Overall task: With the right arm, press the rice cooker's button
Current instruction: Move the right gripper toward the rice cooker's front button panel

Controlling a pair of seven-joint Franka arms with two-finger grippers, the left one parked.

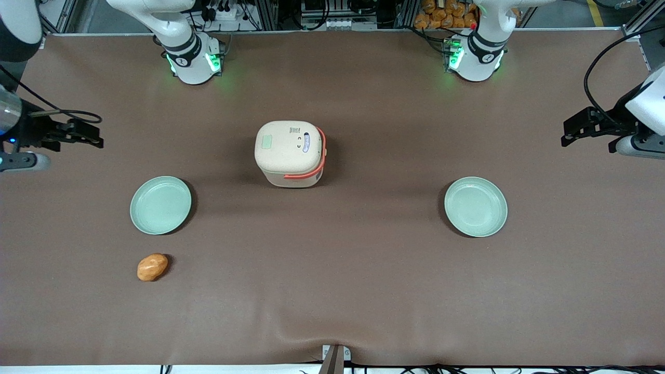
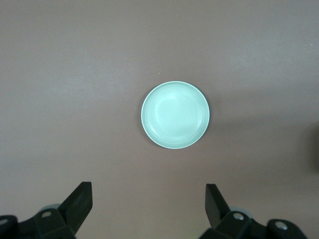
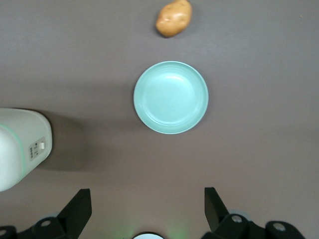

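Rice cooker (image 1: 290, 154) between two plates (image 1: 160, 204)

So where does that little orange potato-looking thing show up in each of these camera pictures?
Front view: the potato lies on the brown table, nearer the camera than the green plate at the working arm's end.
Right wrist view: the potato sits beside that plate; the open gripper hovers high above the table.
Left wrist view: not in it.
Shared landmark: that plate.

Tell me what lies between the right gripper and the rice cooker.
Only bare brown tablecloth separates the open gripper from the rice cooker, per the front view.
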